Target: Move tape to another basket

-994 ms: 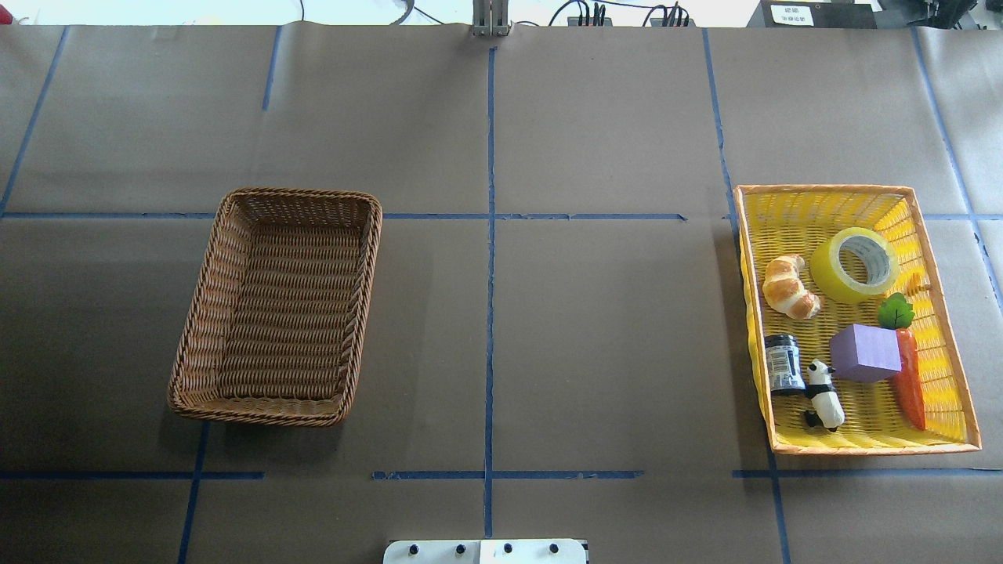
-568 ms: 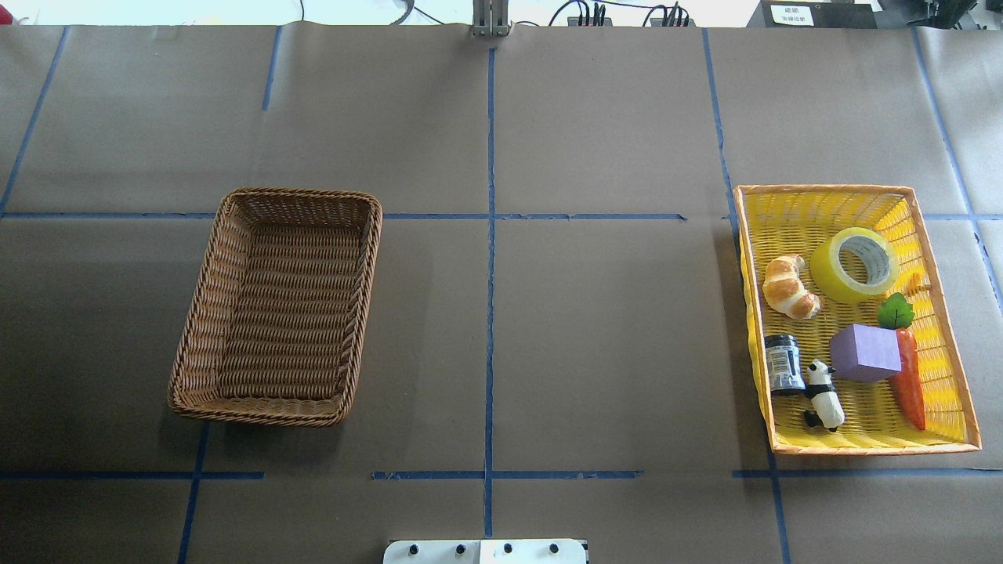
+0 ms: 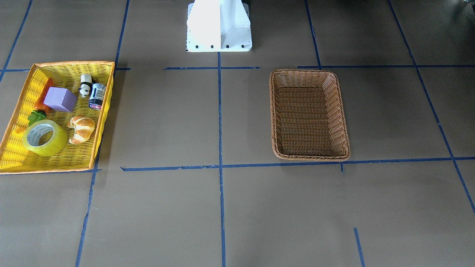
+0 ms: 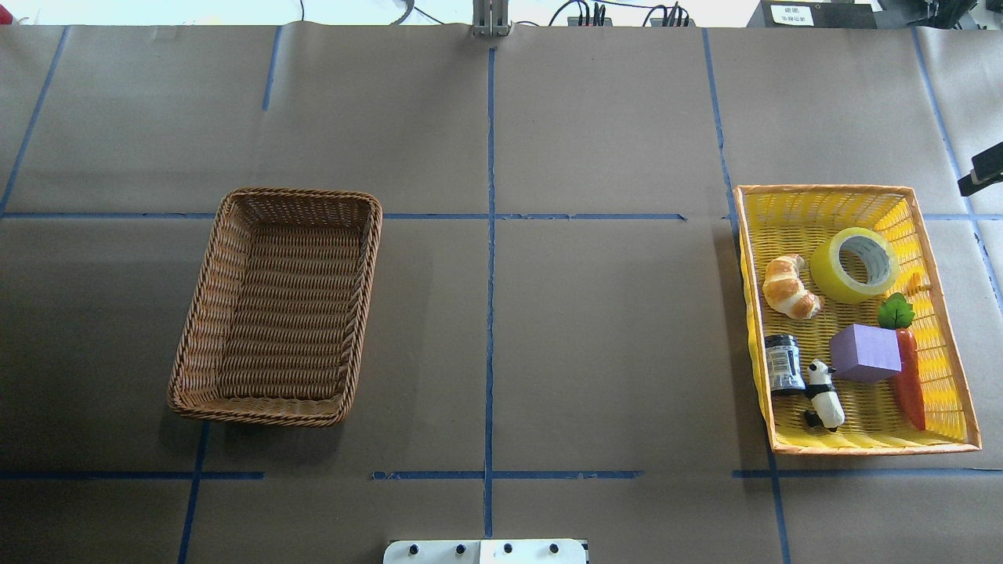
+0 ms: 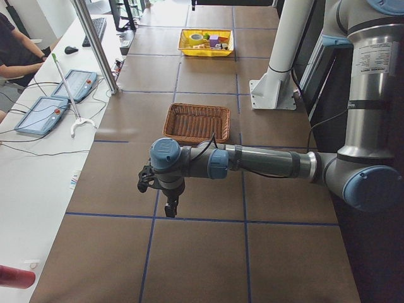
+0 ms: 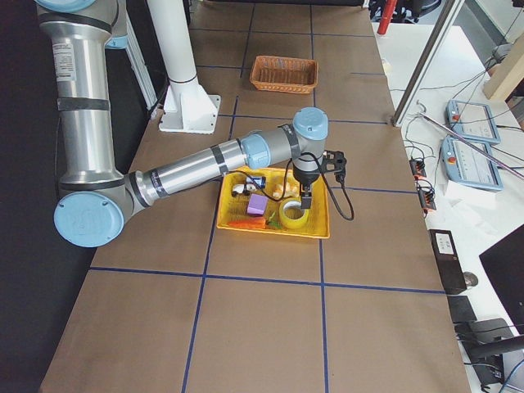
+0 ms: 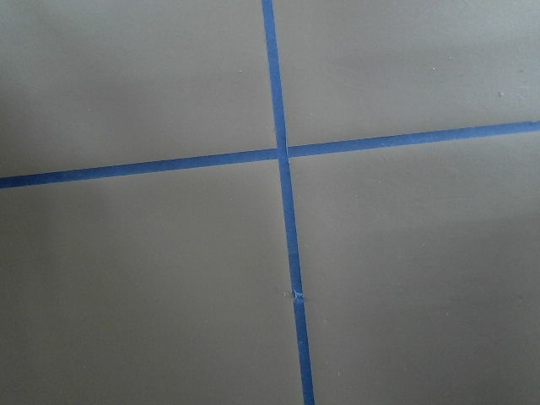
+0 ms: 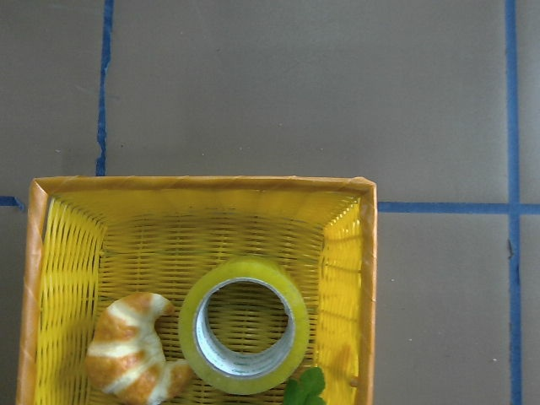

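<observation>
The tape (image 4: 854, 265) lies flat in the far part of the yellow basket (image 4: 823, 189). It also shows in the front view (image 3: 44, 138) and the right wrist view (image 8: 245, 337). The brown wicker basket (image 4: 302, 192) stands with nothing in it on the table's left half. My right gripper (image 6: 304, 201) hangs above the tape in the right side view; I cannot tell if it is open or shut. My left gripper (image 5: 169, 208) hangs over bare table, on the side of the brown basket (image 5: 197, 123) away from the yellow basket; I cannot tell its state.
Beside the tape in the yellow basket lie a croissant (image 4: 790, 287), a purple block (image 4: 865, 352), a carrot (image 4: 909, 384), a panda figure (image 4: 824, 395) and a dark jar (image 4: 783, 362). The white robot base (image 3: 219, 26) stands at the table's near edge.
A dark part of the right arm has come into the overhead view at its right edge, beyond the yellow basket. The baskets and their contents have not moved.
</observation>
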Tool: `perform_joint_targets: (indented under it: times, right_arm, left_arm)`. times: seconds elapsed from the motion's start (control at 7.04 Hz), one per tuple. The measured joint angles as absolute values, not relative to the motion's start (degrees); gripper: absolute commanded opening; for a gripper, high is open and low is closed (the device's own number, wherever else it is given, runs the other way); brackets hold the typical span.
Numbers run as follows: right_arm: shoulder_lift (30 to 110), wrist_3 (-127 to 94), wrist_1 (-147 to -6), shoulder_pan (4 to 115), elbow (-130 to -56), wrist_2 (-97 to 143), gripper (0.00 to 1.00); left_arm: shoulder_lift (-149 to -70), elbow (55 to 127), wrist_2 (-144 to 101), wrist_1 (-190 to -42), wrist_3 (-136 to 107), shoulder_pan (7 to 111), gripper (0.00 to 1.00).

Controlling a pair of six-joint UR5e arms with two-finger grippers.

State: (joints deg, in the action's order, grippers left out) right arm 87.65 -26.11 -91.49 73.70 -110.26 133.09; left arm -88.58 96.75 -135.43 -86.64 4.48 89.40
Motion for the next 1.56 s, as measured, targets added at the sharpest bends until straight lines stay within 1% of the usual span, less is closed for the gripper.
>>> perform_joint_targets:
  times: [0.14,0.57,0.85,0.99,1.28,1.42,1.56]
  right_arm:
    - [87.6,-30.3,-89.1,70.6,-109.5,131.8,1.00]
    - [86.9,-35.1,-77.4,64.8,-101.4,128.8,1.00]
    - [86.3,-35.8,-75.7,62.9,-98.3,127.2,0.94]
    - [86.2,-35.7,-75.6,62.5,-97.3,126.9,0.84]
    - [86.1,-35.5,-75.4,61.6,-95.6,126.8,0.82]
    - [86.1,-35.3,-75.3,61.4,-95.3,126.8,0.79]
    - [86.1,-35.2,-75.3,61.2,-95.1,126.7,0.78]
  left_arm:
    - [-88.6,96.7,-135.4,-86.6,4.5,89.4,1.00]
    - [-88.5,96.6,-135.4,-86.6,4.5,89.4,1.00]
    - [-88.5,96.4,-135.4,-86.6,4.6,89.4,1.00]
    - [-88.5,96.3,-135.4,-86.6,4.7,89.4,1.00]
    - [-88.5,96.2,-135.4,-86.7,4.8,89.4,1.00]
    - [-88.5,96.3,-135.4,-86.7,4.8,89.4,1.00]
    - [-88.5,96.4,-135.4,-86.6,4.8,89.4,1.00]
